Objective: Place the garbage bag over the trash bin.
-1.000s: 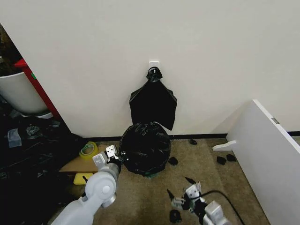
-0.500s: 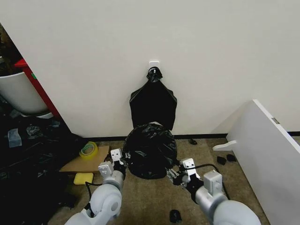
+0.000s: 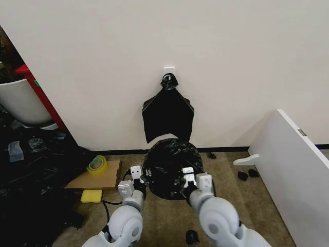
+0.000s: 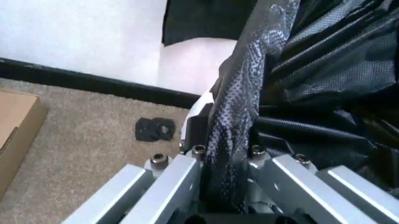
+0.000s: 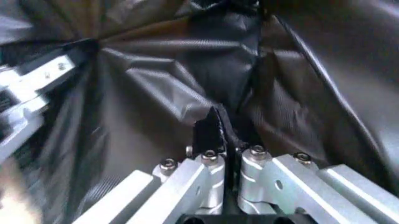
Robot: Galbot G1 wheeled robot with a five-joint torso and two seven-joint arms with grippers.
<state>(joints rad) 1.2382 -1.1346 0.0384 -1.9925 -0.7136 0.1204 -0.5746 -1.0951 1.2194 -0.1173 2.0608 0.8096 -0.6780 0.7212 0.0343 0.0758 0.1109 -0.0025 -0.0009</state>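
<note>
the garbage bag (image 3: 172, 167) stands on the carpet against the wall, directly below a black bundle (image 3: 168, 114) hanging from a hook. the trash bin is hidden under the bag's plastic, so it cannot be made out. the left gripper (image 3: 137, 177) is clamped on a fold at the bag's left edge, and the right gripper (image 3: 187, 179) pinches the plastic at its front right. a cardboard sheet (image 3: 97, 177) lies left of the bag.

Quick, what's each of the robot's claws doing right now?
Left gripper: shut on the garbage bag's edge, at its left side.
Right gripper: shut on a fold of the same bag, at its right side.
</note>
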